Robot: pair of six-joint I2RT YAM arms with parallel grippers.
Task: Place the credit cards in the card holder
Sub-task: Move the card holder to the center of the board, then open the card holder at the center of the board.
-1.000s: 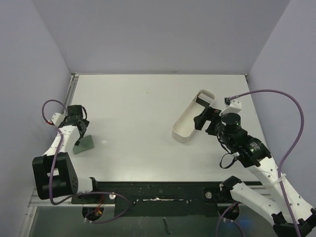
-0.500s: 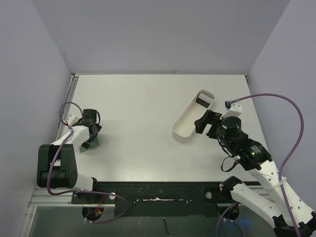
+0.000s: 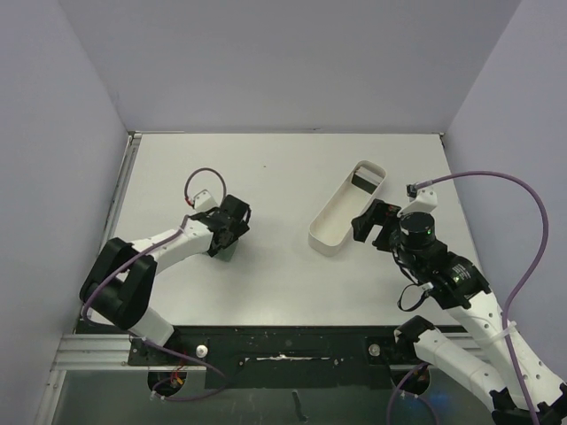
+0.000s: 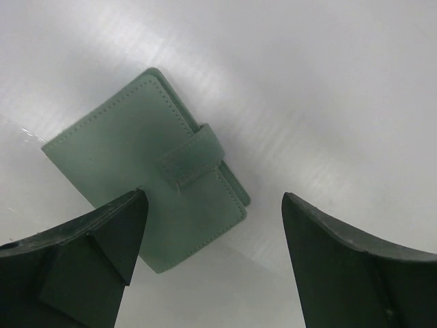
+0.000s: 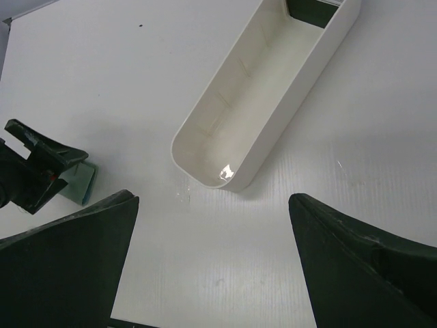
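Two pincers are in play, and both stand open with nothing clamped in either. Just ahead of the left pincer (image 4: 214,194), partly under its left finger, one grey-green card holder (image 4: 136,164) lies flat on the table (image 5: 102,82); whether that finger touches it I cannot tell. The holder is folded shut, its one snap tab (image 4: 192,156) fastened across the edge that faces away to the right. One long white tray (image 5: 268,137) lies ahead of the right pincer (image 5: 212,198), with its near rounded end just beyond the fingertips. The credit cards (image 5: 311,10) show only as a dark patch at the tray's far end, well beyond the fingers; how many there are I cannot tell, since they read as a single block.

By my judgement the task is at its start: no card is in the holder, and the step in hand is getting the holder ready. The next move calls for undoing the tab and folding the cover back, which probably needs a finger edge worked under the tab while the body is kept from sliding on the smooth table. The right pincer would then have to reach deep into the tray and nip one thin card by its edge
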